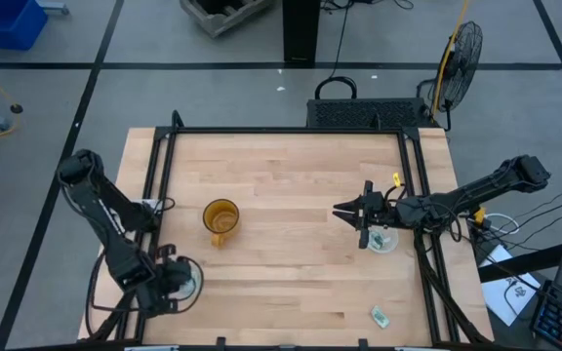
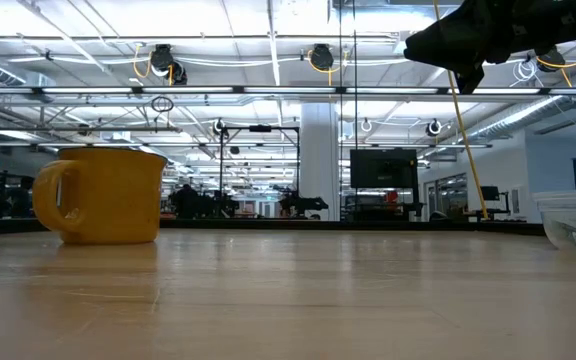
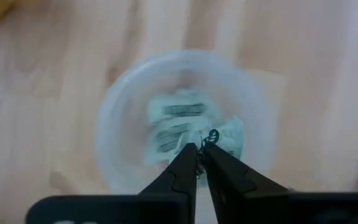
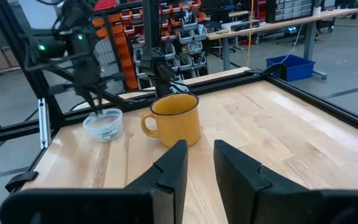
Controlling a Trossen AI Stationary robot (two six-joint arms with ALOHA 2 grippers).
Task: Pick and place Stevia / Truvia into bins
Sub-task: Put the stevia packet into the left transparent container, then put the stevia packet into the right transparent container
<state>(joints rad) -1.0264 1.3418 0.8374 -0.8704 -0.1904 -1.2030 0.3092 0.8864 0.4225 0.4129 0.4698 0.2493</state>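
Observation:
A clear plastic cup (image 1: 185,281) stands near the table's front left corner and holds a few pale sachets (image 3: 180,111). My left gripper (image 3: 199,149) hangs right over it, fingers pointing down, shut on a sachet. A second clear cup (image 1: 383,240) stands by the right edge with sachets inside, and it also shows in the low view (image 2: 574,220). My right gripper (image 1: 354,213) is open and hovers high above the table, just left of that cup. One sachet (image 1: 380,315) lies flat near the front right. My left gripper comes from above, pointing down into the cup. It pinches a crumpled white sachet (image 3: 227,133) between its two fingertips, at the sachet's edge. The sachet hangs at the tips inside the cup's rim, over the sachets lying there. Blur hides finer detail.
An amber mug (image 1: 220,219) stands upright left of the table's middle, with its handle toward the near edge. A black frame rail (image 1: 422,195) runs along the table's sides. Bare wood lies between the mug and the right cup.

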